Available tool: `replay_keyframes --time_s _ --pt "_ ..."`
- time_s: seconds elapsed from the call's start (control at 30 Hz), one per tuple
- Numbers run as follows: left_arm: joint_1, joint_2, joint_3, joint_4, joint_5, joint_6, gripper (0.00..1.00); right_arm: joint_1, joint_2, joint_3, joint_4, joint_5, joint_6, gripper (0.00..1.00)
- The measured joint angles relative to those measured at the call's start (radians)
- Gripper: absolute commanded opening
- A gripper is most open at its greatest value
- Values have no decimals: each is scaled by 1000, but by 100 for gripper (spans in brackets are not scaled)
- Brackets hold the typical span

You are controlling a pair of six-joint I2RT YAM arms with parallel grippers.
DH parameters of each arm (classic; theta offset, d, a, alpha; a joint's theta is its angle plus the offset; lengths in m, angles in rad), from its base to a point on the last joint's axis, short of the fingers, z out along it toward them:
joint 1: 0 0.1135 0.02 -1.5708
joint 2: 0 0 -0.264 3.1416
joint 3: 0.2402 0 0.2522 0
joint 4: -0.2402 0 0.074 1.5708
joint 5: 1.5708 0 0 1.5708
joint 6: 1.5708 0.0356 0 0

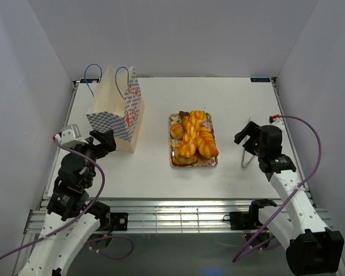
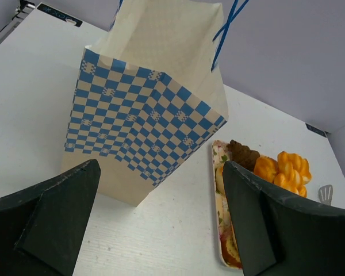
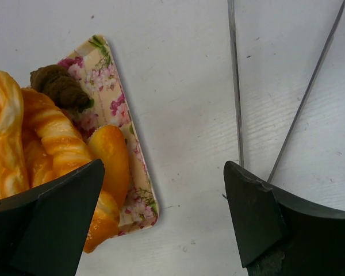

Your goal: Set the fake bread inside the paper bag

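The fake bread point(image 1: 194, 138) is a pile of glossy orange twisted loaves and rolls with one dark brown piece point(image 3: 60, 86) on a floral tray point(image 1: 194, 163) at mid table. The paper bag point(image 1: 116, 109), tan with blue-and-white checkered sides and blue cord handles, stands upright at the left. My left gripper point(image 1: 103, 141) is open and empty just near the bag's front corner point(image 2: 138, 132). My right gripper point(image 1: 248, 134) is open and empty to the right of the tray. The bread shows in the left wrist view point(image 2: 284, 169) and the right wrist view point(image 3: 52, 144).
Thin metal tongs point(image 1: 247, 155) lie on the table by my right gripper and show in the right wrist view point(image 3: 237, 86). White walls enclose the table on three sides. The floral tray's edge point(image 3: 132, 149) lies to the left of my right gripper.
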Motion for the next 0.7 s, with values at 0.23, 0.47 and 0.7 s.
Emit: replay_keyframes --time_s 0.23,0.47,0.7 --pt "0 27 -44 -2 31 27 98 0 44 0 -20 30 -27 90" --pt "0 11 -72 -3 -14 19 98 0 9 0 -78 107 -54 90" --pt "0 3 -75 -4 -14 19 98 0 -11 0 -145 182 -59 90"
